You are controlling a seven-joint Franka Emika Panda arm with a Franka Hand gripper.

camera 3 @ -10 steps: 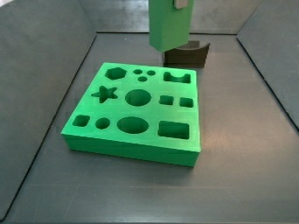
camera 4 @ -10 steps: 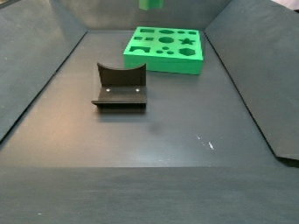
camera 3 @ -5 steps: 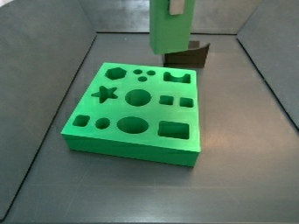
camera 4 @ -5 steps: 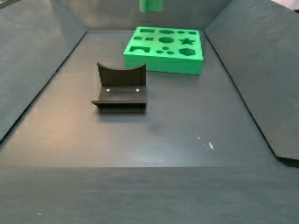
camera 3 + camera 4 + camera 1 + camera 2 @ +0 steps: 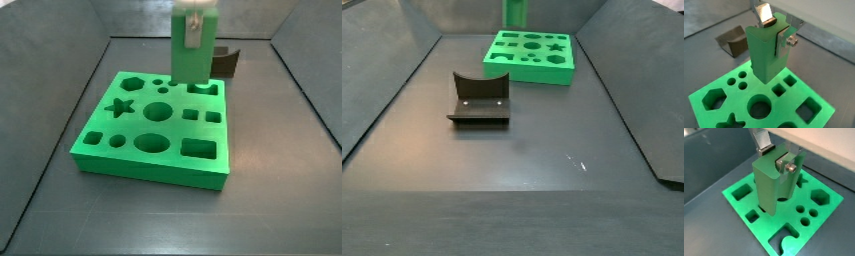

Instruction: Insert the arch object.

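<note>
My gripper (image 5: 774, 31) is shut on a tall pale green bar (image 5: 765, 52), one silver finger on each side of its top; it also shows in a wrist view (image 5: 776, 158). The bar (image 5: 193, 50) hangs upright with its lower end just above the back of the bright green board (image 5: 174, 130), beside the arch-shaped cutout (image 5: 203, 90). That cutout also shows in a wrist view (image 5: 787, 240). The only dark notched piece in view is the fixture (image 5: 480, 97); no loose small dark arch block shows. I cannot tell the bar's cross-section.
The fixture (image 5: 227, 62) stands behind the board, near the back wall. The board (image 5: 536, 70) has several other cutouts: star, hexagon, circles, squares. Sloping grey walls close in the dark floor (image 5: 516, 170) on all sides.
The gripper has carried the green bar down and forward, from in front of the fixture to over the board's back edge. Board and fixture have not moved.
</note>
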